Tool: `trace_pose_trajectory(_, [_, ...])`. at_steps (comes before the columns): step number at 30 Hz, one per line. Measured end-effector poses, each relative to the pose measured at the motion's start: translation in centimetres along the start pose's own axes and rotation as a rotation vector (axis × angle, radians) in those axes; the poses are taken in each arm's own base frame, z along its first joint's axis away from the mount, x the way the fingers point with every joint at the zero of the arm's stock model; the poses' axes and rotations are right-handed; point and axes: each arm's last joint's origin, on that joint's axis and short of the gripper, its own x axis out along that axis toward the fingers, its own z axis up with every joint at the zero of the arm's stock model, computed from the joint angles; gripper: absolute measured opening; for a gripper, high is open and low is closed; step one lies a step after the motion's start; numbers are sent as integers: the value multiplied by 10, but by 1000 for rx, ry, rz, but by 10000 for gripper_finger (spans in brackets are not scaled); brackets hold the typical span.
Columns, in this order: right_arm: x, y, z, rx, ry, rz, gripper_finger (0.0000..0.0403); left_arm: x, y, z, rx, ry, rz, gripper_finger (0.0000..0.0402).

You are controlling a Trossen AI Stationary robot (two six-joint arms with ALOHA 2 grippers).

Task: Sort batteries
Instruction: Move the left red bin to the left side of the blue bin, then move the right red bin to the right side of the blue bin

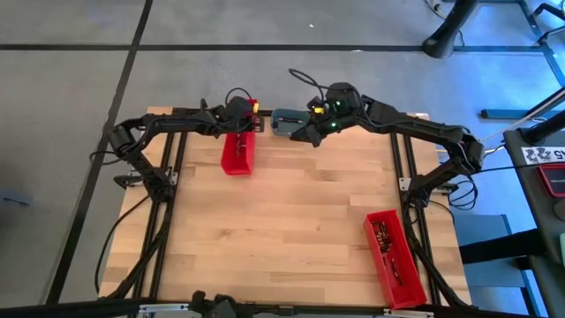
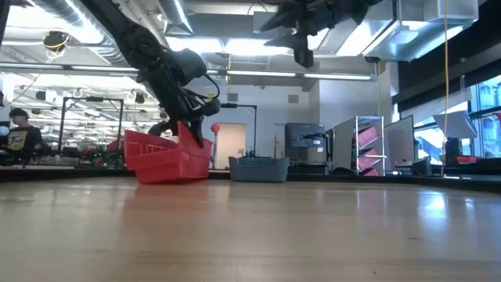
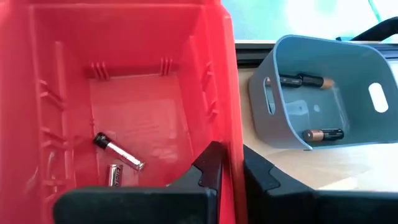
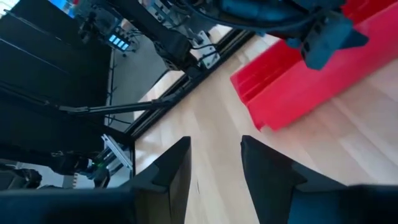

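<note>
A long red bin [image 1: 237, 150] stands at the table's far side, and my left gripper [image 1: 244, 120] is shut on it at its far end. Two silvery batteries [image 3: 118, 152] lie on this bin's floor. Just right of it sits the grey-blue dish [image 1: 284, 122], which holds three dark, gold-tipped batteries [image 3: 322, 134]. My right gripper [image 1: 305, 134] is open and holds nothing. It hangs high above the table [image 2: 303, 53] beside the dish. In its own wrist view [image 4: 214, 152] it looks down past bare wood. My left gripper [image 3: 231, 158] pinches the red bin's long side wall [image 3: 231, 124], the one facing the dish, near the bin's far end. One finger [image 3: 208, 168] is inside the bin and one [image 3: 261, 177] outside, coming from above and pointing down. In the low view the bin [image 2: 168, 160] sits tipped, with its bottom on the table.
A second long red bin [image 1: 395, 258] lies near the table's right near corner with small items in it. Bare wooden table [image 1: 291, 221] spreads between the two bins. Beyond the table's far edge there is room floor, and a person [image 2: 19, 137] stands far back.
</note>
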Motion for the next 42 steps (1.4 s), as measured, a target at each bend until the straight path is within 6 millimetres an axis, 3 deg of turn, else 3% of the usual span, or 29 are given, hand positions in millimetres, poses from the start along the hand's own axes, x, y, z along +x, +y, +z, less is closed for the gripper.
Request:
trace_pose_trajectory(6, [4,8,-2,-22,-1,34,143,0,-2,-1,41,-2,-2,43])
trace_pose_trajectory(13, [3,13,-4,-45,-7,32,143,-2,-6,-3,72,-10,-25,124])
trace_pose_trajectory(19, [-31,38,-1,-176,-135,-12,143,-28,-11,8,65,-46,-114,185])
trace_pose_trajectory(25, [-71,61,-14,-285,-163,-94,143,-61,-15,24,49,-147,-189,201])
trace_pose_trajectory(29, [-88,82,-37,-397,-101,-131,143,-82,-18,28,70,-191,-233,202])
trace_pose_trajectory(33, [-98,105,-75,-407,90,-99,143,-115,-23,23,171,-199,-319,202])
trace_pose_trajectory(38, [-93,118,-134,-102,478,-130,143,-162,-23,2,291,-141,-384,202])
trace_pose_trajectory(42, [-86,117,-176,224,730,-253,144,-187,-18,-15,363,-87,-399,202])
